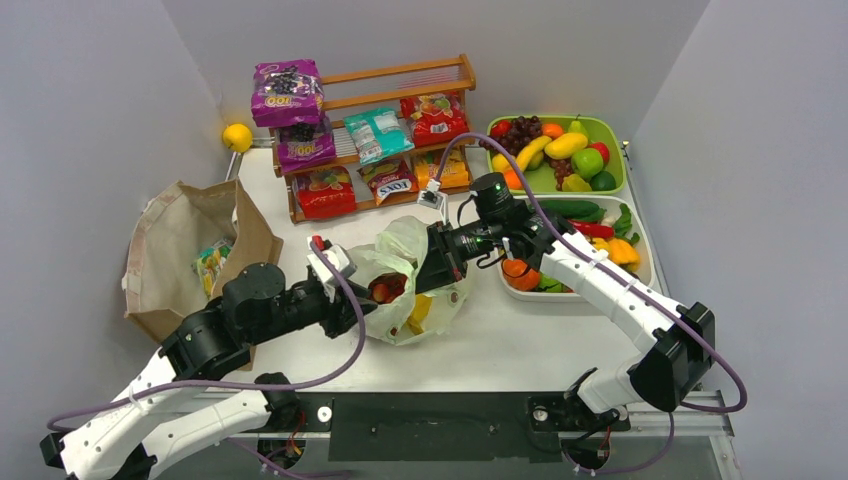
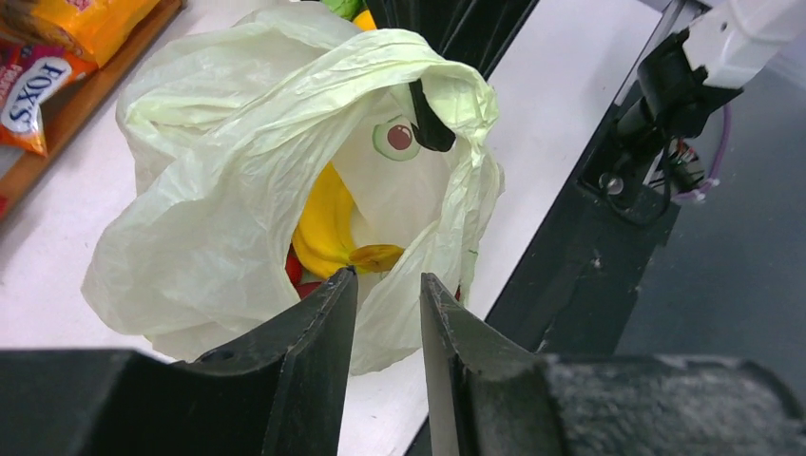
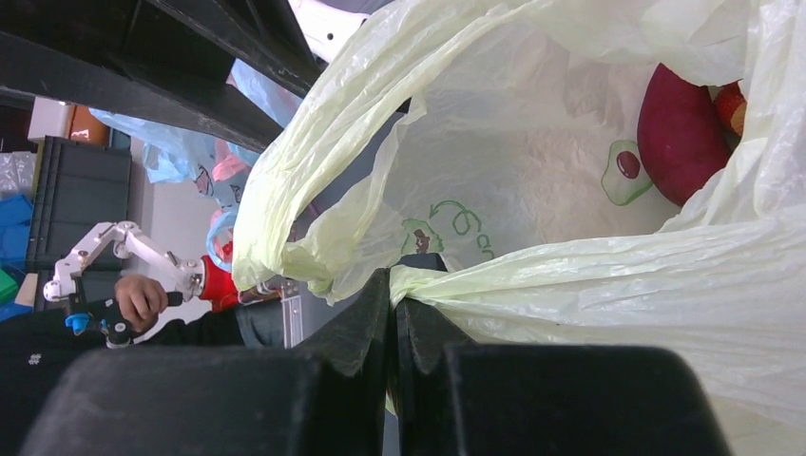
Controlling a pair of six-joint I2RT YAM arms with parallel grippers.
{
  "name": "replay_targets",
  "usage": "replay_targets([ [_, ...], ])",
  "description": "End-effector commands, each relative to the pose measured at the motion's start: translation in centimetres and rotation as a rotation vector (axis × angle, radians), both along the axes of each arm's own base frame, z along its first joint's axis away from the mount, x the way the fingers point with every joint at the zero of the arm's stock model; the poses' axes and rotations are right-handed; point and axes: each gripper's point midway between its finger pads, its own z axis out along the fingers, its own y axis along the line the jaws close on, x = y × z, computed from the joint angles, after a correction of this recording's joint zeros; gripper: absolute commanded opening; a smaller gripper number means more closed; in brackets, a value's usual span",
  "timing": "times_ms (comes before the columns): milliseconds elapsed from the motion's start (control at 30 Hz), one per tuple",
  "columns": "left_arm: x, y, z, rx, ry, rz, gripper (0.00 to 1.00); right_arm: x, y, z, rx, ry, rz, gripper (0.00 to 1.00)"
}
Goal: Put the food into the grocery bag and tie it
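The black mounting rail (image 1: 430, 425) at the near edge of the counter (image 1: 520, 345) carries both arm bases in the top view. From it the left arm reaches to the left rim of the grocery bag (image 1: 405, 245), which sits crumpled mid-counter. The left end effector (image 1: 352, 300) is at that rim, its fingers too dark and small here to tell apart. The right end effector (image 1: 437, 268) meets the bag's right side, its tips lost in the film. Red and yellow show dimly inside the bag. A brown paper bag (image 1: 165, 250) lies at the left and a wooden rack (image 1: 400, 100) of snack packets (image 1: 378, 133) stands at the back. A green tray (image 1: 612, 150) and a white tray (image 1: 645, 262) of toy produce are at the right, the white one partly covered by the right arm.

In the left wrist view the left end effector (image 2: 388, 280) has its fingers apart with nothing between them, just before the bag's (image 2: 209, 180) mouth. Inside, a fold half hides the yellow banana bunch (image 2: 323, 228), with a sliver of a red piece (image 2: 295, 271) beside it. A dark fingertip (image 2: 432, 123) of the right end effector pinches the far rim. A FOX'S packet (image 2: 28, 95) is cut off at the left edge.

In the right wrist view the right end effector (image 3: 392, 285) is clamped tight on a gathered fold of the bag (image 3: 589, 285). A dark red piece (image 3: 680, 133) lies inside, partly veiled by film.
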Motion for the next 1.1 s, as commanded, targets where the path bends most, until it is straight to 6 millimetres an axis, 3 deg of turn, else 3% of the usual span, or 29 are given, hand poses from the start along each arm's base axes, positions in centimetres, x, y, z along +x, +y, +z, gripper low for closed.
replay_targets([
  [0, 0.2, -1.4, 1.1, 0.000, -0.170, -0.115, 0.28, 0.1, 0.2, 1.8, 0.057, -0.045, 0.029, 0.00],
  [567, 2.1, -3.1, -0.9, 0.161, -0.476, -0.251, 0.13, -0.6, 0.2, 2.4, 0.091, -0.038, 0.088, 0.00],
  [833, 3.2, -4.4, -1.8, 0.180, -0.532, -0.267, 0.35, -0.6, 0.3, 2.4, 0.096, -0.035, 0.102, 0.00],
  [1067, 4.2, -5.5, -2.2, 0.151, -0.612, -0.254, 0.47, -0.9, 0.3, 1.9, 0.093, -0.024, 0.116, 0.00],
])
